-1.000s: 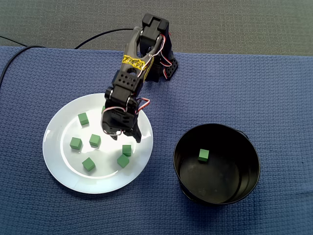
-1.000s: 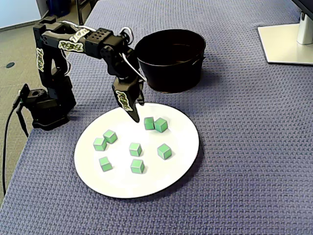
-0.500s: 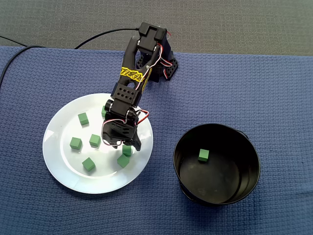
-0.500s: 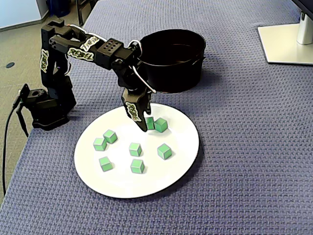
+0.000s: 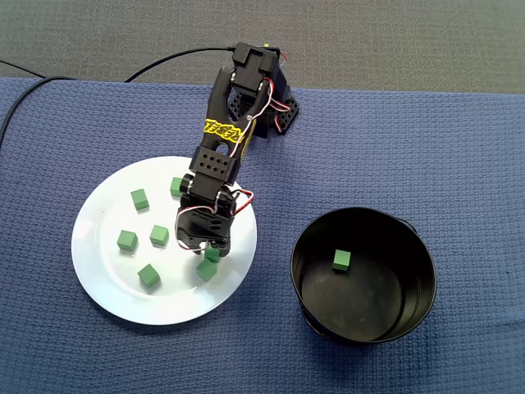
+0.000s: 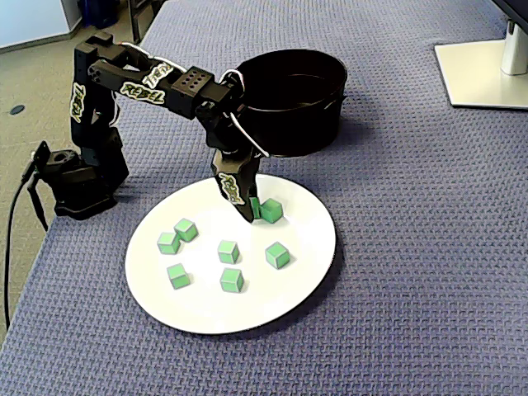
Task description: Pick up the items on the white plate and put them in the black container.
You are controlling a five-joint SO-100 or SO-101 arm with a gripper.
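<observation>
Broadly, blue woven cloth across the whole counter. On it, white plate at left in a fixed view and black container at right, well apart from the plate, with one green cube on its floor. Black arm with yellow lettering, reaching from its base at the cloth's far edge down over the plate. Hand pointed down onto the plate, tips right at a plate cube on the container side. Open only narrowly; cannot tell whether gripping anything. Elsewhere on the plate, several loose green cubes, apart from the hand, two of them touching each other.
</observation>
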